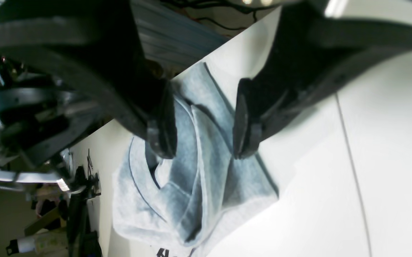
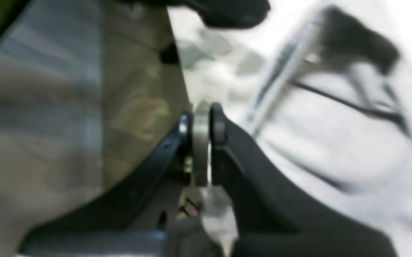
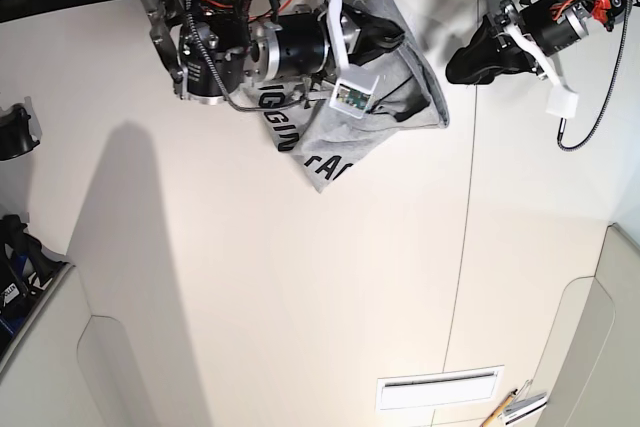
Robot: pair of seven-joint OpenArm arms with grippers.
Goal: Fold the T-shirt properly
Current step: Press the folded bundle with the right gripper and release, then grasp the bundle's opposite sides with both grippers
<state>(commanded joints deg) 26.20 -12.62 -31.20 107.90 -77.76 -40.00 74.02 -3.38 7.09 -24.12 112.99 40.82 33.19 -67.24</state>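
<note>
White worktop (image 3: 300, 317), dark seam visible; grey T-shirt (image 3: 350, 132) crumpled thereon; left end effector (image 1: 204, 153) spread; right end effector closed.

Your grey T-shirt (image 3: 355, 132) lies crumpled on the white table, bunched into uneven folds and turned askew. You can see its black block lettering, partly hidden, along one side, and dark openings between the raised layers of heathered cloth.
</note>
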